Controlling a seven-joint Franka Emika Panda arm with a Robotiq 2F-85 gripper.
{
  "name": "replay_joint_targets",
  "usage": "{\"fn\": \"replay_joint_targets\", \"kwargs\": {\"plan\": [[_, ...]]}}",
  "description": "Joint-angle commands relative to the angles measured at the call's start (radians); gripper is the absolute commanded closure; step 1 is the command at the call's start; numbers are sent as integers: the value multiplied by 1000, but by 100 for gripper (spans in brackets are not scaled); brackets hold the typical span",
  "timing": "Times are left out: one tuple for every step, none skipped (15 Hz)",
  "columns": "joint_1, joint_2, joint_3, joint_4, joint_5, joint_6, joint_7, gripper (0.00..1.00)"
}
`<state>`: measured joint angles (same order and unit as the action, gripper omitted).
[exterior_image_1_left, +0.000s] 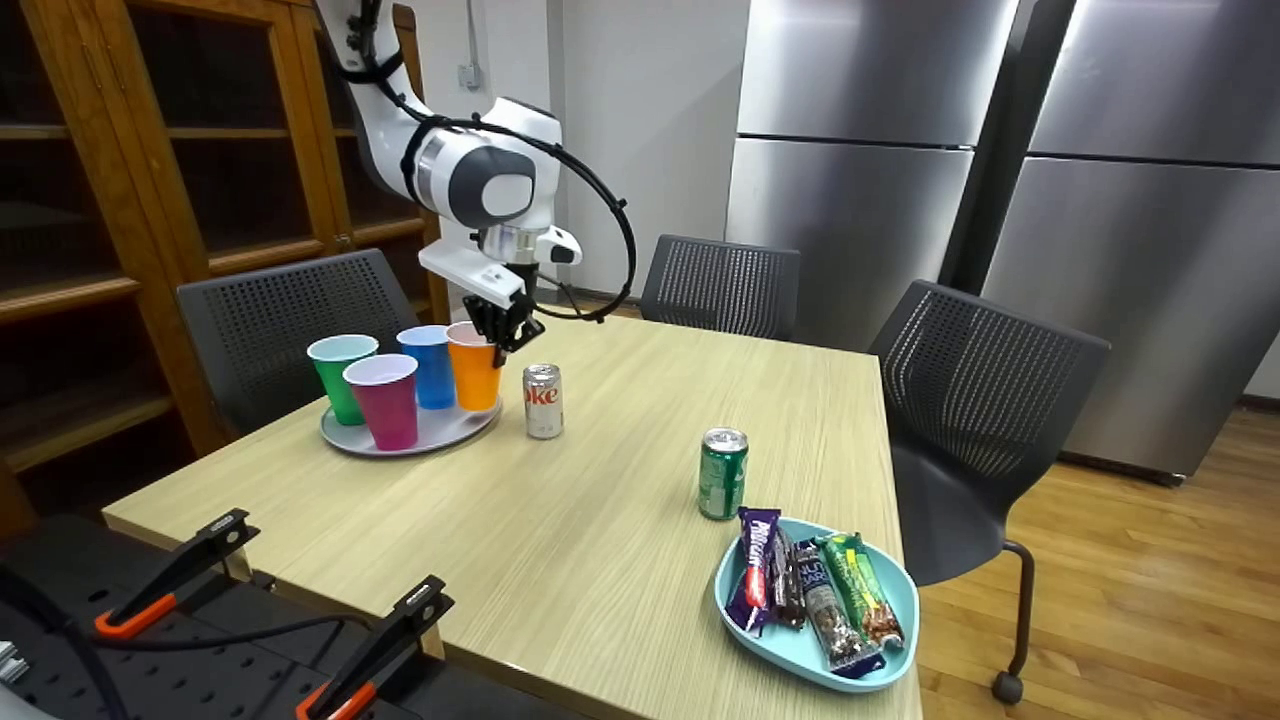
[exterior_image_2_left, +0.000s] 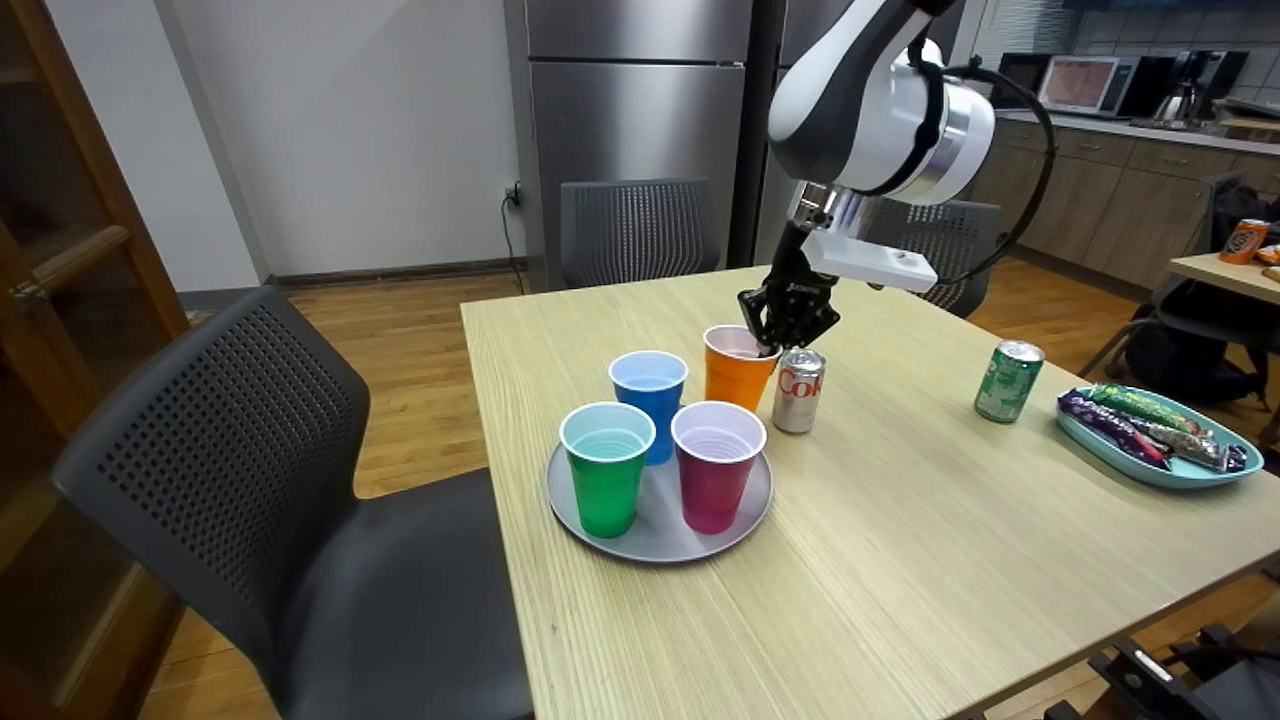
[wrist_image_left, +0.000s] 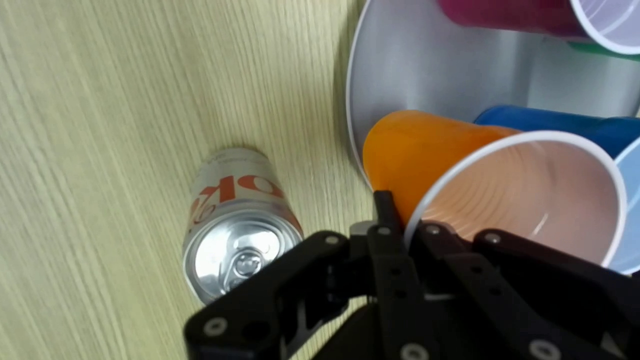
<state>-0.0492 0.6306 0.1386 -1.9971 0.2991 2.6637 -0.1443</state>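
Observation:
My gripper (wrist_image_left: 406, 222) is shut on the rim of the orange cup (wrist_image_left: 415, 150), one finger outside the wall and the other inside the mouth. In both exterior views the gripper (exterior_image_1_left: 502, 350) comes down from above onto the side of that cup (exterior_image_2_left: 735, 382). The cup is at the edge of a grey plate (wrist_image_left: 405, 65); I cannot tell whether its base touches it. Beside it on the plate are a blue cup (exterior_image_1_left: 434, 380), a green cup (exterior_image_1_left: 342, 388) and a magenta cup (exterior_image_1_left: 390, 412). A silver Coke can (wrist_image_left: 235, 172) stands upright just off the plate, close to the gripper.
Farther along the table (exterior_image_1_left: 590, 520) stands a green can (exterior_image_1_left: 722, 475). A light blue dish (exterior_image_1_left: 893, 668) with several wrapped bars sits near the table corner. Chairs (exterior_image_1_left: 720, 285) surround the table, and black-and-orange clamps (exterior_image_1_left: 385, 640) grip its near edge.

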Motion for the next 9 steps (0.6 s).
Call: {"fn": "replay_joint_targets", "kwargs": {"plan": [[-4,24,13,38,-25,-34,10,99],[-4,27,16,40,-26,-35,10,99],[-5,30,19,41,-26,-36,8,99],[-5,32,23,40,-25,-37,7,99],[-4,34,24,40,-26,-35,7,99],[-2,36,24,39,-28,-31,9,99],[0,39,23,39,-29,-30,11,99],[2,42,22,40,-31,-28,14,99],[2,43,23,40,-32,-28,14,99]]}}
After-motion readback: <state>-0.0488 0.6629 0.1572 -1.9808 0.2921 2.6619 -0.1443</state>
